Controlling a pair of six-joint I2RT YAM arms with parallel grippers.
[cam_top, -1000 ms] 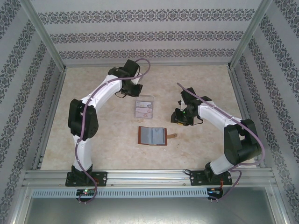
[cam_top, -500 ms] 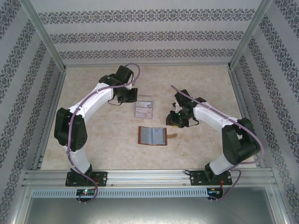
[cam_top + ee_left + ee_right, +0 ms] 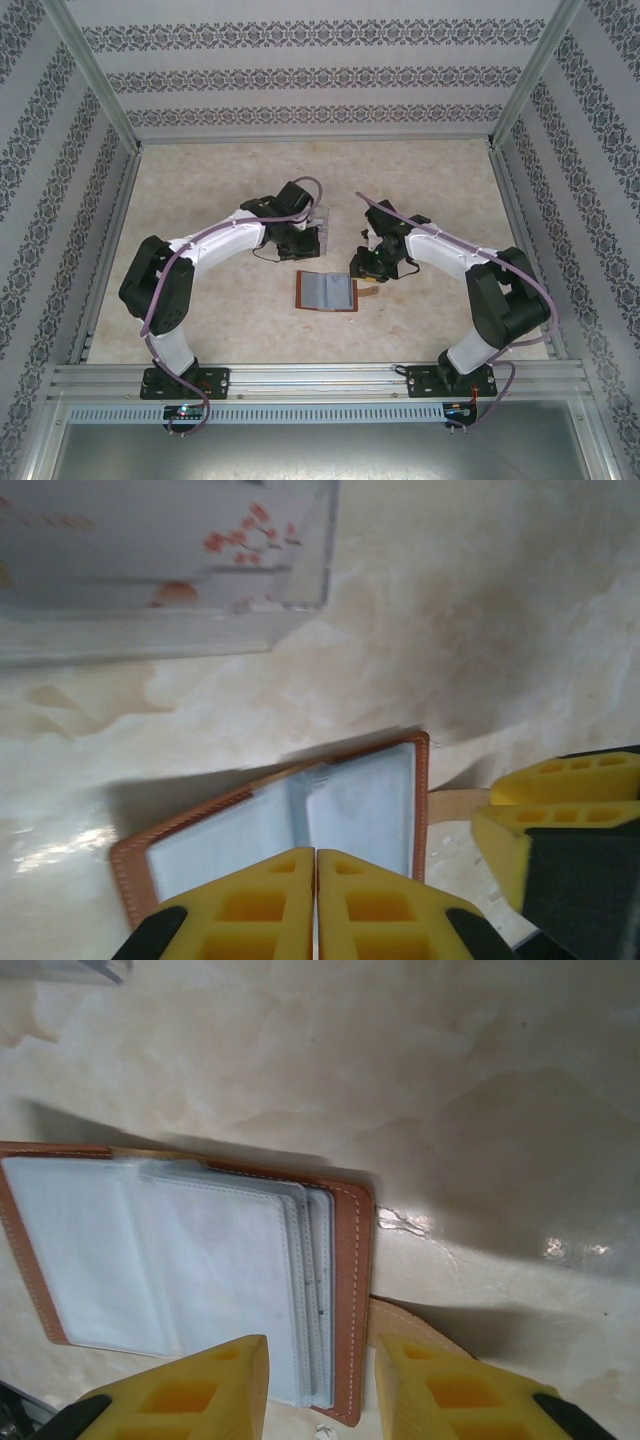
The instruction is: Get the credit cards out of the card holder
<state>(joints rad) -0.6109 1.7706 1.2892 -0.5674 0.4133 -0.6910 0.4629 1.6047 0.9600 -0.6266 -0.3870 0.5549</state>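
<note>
Brown leather wallet (image 3: pixel 327 292), one, lies open with its long axis across the table; we cannot count the cards in its grey sleeves. Nearer is the right gripper (image 3: pixel 320 1380), jaws parted astride the wallet's right short edge. Just beyond its far edge is the left gripper (image 3: pixel 316 900), jaws pressed together, beside one clear rack (image 3: pixel 160 570).

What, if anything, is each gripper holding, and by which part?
Nothing. The left gripper is shut empty over the card holder; the right gripper is open, straddling its snap-tab edge.

Brown card holder (image 3: pixel 328 292) lies open flat, sleeves up, contents unclear.
</note>
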